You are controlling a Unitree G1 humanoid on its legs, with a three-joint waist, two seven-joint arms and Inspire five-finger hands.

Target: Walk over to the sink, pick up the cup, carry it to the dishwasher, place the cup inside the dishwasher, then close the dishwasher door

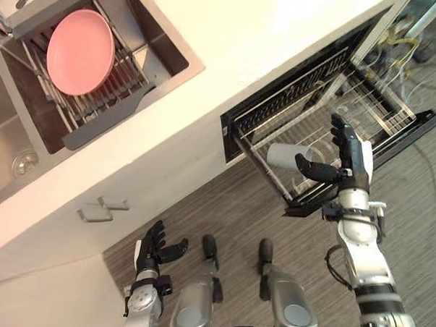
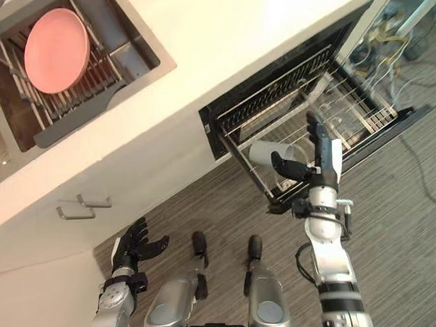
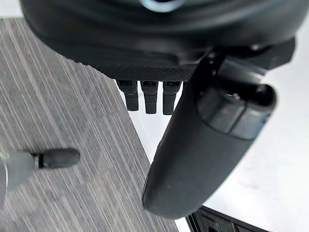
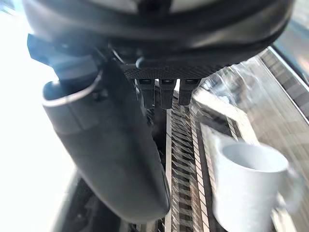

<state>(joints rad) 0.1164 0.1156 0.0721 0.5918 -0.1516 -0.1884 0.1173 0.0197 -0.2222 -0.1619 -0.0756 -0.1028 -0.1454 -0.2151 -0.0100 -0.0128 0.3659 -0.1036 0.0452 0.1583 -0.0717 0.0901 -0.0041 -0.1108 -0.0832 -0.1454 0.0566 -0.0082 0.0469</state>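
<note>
The white cup (image 1: pixel 283 155) lies on its side at the front corner of the pulled-out wire rack (image 1: pixel 364 103) of the dishwasher; it also shows in the right wrist view as the cup (image 4: pixel 246 186) resting on the rack wires. My right hand (image 1: pixel 350 161) is raised just beside the cup, open with straight fingers (image 4: pixel 166 92) and its thumb pointing toward the cup, apart from it. Down by the cabinet front, my left hand (image 1: pixel 153 247) hangs open above the floor, holding nothing.
The dishwasher door (image 1: pixel 419 122) hangs open to the right of the rack. A pink plate (image 1: pixel 80 50) stands in a dish rack over the sink (image 1: pixel 166 53) at the upper left. A cabinet handle (image 1: pixel 102 210) sticks out below the pale counter (image 1: pixel 235 47).
</note>
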